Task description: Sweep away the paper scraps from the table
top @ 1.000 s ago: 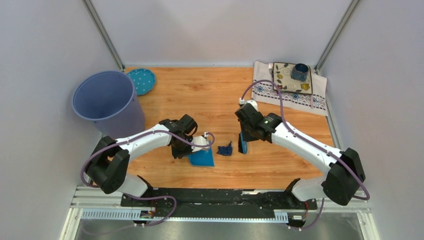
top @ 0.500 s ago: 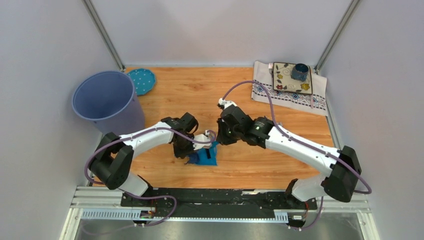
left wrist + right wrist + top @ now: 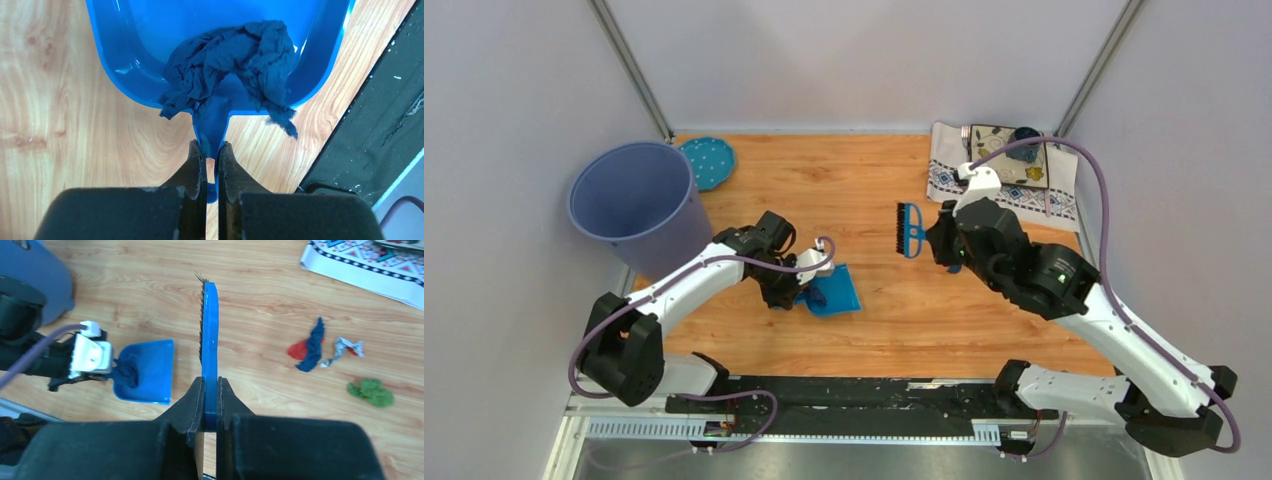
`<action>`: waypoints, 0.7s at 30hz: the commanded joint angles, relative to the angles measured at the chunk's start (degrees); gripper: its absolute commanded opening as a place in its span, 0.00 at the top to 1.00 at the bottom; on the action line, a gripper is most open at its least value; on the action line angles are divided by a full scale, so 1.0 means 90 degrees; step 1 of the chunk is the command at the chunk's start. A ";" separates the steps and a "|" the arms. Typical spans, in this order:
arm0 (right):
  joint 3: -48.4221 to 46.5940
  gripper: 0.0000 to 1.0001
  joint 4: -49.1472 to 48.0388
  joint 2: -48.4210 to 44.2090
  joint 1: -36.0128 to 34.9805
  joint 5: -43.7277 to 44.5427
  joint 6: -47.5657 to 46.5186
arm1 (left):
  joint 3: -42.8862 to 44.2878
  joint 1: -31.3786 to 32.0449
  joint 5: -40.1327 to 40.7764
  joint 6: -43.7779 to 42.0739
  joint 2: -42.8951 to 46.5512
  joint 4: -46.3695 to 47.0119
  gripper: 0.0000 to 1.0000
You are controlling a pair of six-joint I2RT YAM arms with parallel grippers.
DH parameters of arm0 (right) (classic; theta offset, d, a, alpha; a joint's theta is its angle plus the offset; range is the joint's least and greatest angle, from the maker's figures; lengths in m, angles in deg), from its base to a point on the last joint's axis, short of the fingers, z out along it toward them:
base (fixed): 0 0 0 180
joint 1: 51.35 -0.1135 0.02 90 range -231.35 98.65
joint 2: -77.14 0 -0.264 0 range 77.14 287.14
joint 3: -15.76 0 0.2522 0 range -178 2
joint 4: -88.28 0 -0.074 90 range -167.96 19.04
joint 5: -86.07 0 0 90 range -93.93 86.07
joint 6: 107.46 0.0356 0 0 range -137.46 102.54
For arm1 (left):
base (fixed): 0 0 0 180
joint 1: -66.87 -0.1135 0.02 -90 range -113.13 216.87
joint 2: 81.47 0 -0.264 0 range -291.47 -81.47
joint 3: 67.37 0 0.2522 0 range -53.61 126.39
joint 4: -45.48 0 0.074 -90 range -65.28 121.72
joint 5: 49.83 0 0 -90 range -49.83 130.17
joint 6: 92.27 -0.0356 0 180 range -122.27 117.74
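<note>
While the left end effector (image 3: pixel 211 150) clamps the dustpan (image 3: pixel 150 30) holding a blue scrap (image 3: pixel 235 60), keep it level and lower the brush (image 3: pixel 210 330) (clenched in the right end effector (image 3: pixel 210 385)) behind the scraps (image 3: pixel 310 347) lying, seemingly, near the cloth (image 3: pixel 360 265).

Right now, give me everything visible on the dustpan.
The dustpan is glossy bright blue, plastic by its look: a shallow tray with raised walls and a short stub handle. The left tool is shut on that handle. One crumpled dark blue paper scrap lies at the tray's back, spilling over the rear wall. The pan is over the table, toward its near edge, mouth facing away from the tool. Whether it rests on the wood or is lifted, I cannot tell.
</note>
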 commanded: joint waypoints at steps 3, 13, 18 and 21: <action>-0.0144 1.00 0.0605 -0.0520 0.0082 0.0793 -0.0180 | 0.1166 -0.0534 -0.0070 0.0539 0.0364 -0.0633 1.00; 0.0246 1.00 0.0840 -0.0960 0.0092 0.0734 -0.0092 | 0.4377 -0.2047 -0.0578 0.0803 -0.0095 -0.2129 1.00; 0.0412 1.00 0.0966 -0.1067 0.0102 0.0617 -0.0034 | 0.5649 -0.3112 -0.0704 0.0930 -0.0358 -0.2636 1.00; 0.0568 1.00 0.1006 -0.1184 0.0102 0.0569 -0.0004 | 0.6304 -0.3863 -0.0763 0.0959 -0.0379 -0.2745 1.00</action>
